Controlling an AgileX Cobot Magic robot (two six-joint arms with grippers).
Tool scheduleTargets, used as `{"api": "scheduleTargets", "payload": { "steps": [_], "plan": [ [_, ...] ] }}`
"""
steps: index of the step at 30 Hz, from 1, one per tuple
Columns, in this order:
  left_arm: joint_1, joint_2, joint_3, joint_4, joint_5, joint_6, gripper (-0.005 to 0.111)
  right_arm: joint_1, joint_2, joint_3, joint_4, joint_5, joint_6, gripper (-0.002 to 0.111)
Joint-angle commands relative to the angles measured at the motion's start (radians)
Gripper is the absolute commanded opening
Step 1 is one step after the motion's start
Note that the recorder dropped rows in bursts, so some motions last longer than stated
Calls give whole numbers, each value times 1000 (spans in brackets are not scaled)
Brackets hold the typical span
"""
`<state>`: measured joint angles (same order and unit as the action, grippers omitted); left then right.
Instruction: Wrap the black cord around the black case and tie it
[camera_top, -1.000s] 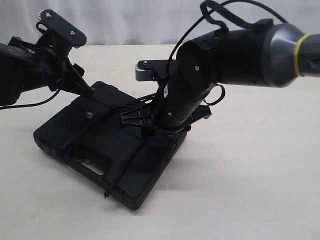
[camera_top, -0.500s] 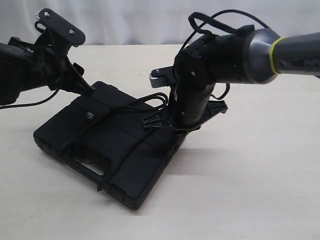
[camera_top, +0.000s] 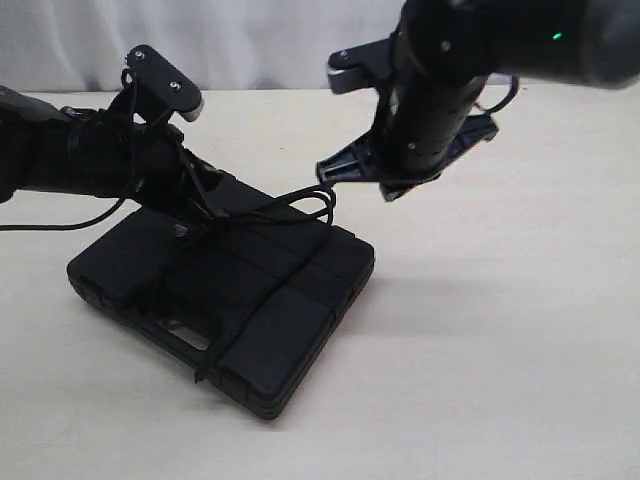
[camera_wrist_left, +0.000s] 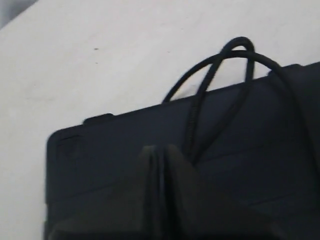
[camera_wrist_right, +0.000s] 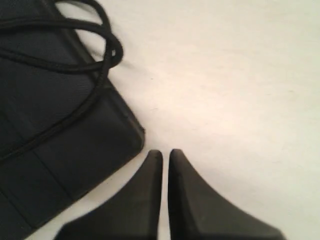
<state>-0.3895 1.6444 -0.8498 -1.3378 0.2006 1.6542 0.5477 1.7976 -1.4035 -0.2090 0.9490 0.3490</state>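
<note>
The black case (camera_top: 270, 330) lies flat on the table, left of centre. The black cord (camera_top: 296, 203) runs across its lid and loops past its far edge. My left gripper (camera_top: 205, 222) is above the lid's far part. In the left wrist view its fingers (camera_wrist_left: 162, 149) are pressed together over the case (camera_wrist_left: 100, 165), and two cord strands (camera_wrist_left: 235, 47) run into the tips. My right gripper (camera_top: 395, 188) hangs above the case's far right corner. It is shut (camera_wrist_right: 165, 152) with nothing in it, over bare table beside the case (camera_wrist_right: 40, 125) and the cord loop (camera_wrist_right: 100, 55).
The pale tabletop (camera_top: 500, 330) stretches to the right and front of the case. A light curtain (camera_top: 260, 40) closes the back. The arms' thin glossy cables (camera_top: 60, 225) hang by the left arm.
My right gripper shut and rose up and to the right. My left arm swung right over the lid and shut at the cord. The cord loop now lies slack.
</note>
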Motion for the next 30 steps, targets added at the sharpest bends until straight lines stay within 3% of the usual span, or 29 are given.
{"api": "scheduleTargets", "payload": {
  "steps": [1, 7, 9, 13, 17, 30],
  "plan": [
    [10, -4, 8, 125, 218, -118, 1, -46, -95, 31, -8, 28, -99, 4],
    [-32, -4, -10, 814, 294, -736, 0, -94, -173, 129, 107, 24, -274, 4],
    [-53, -4, -26, 943, 365, -853, 0, -127, -175, 175, 142, 11, -322, 4],
    [-121, -4, -36, 949, 430, -881, 0, -217, -169, 286, 146, -177, -327, 4],
    [-188, -2, -34, 921, 407, -887, 0, -292, -133, 406, 248, -540, -378, 4],
    [-192, 18, -1, 983, 252, -901, 0, -290, 99, 405, 813, -653, -1046, 4]
  ]
}}
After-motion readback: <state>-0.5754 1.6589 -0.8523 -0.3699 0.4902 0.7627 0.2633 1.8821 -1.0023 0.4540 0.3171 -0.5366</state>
